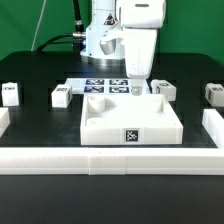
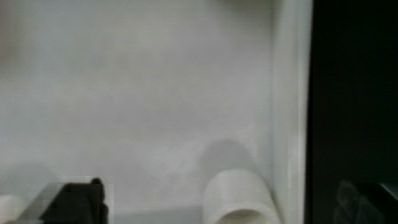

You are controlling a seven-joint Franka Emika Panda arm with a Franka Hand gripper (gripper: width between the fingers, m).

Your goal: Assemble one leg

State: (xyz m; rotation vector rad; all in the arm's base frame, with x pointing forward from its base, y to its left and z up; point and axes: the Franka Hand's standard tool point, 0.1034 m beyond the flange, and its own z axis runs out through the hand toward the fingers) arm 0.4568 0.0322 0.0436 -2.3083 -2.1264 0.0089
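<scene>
The large square white panel (image 1: 105, 125) with a raised rim lies in the middle of the table. My gripper (image 1: 135, 88) hangs low over its far corner on the exterior view's right. In the wrist view the gripper (image 2: 157, 205) shows two dark fingers standing apart, with the panel's pale corner post and rim between them. The panel's rim (image 2: 294, 100) runs beside the pale corner post. Several legs lie loose on the table: one (image 1: 10, 93), one (image 1: 62, 96), one (image 1: 165, 89) just beside the gripper, and one (image 1: 212, 93).
The marker board (image 1: 100, 85) lies behind the panel, under the arm. White rails run along the table's front (image 1: 110, 160) and at both sides (image 1: 212, 125). Dark table shows beyond the rim in the wrist view (image 2: 356, 100).
</scene>
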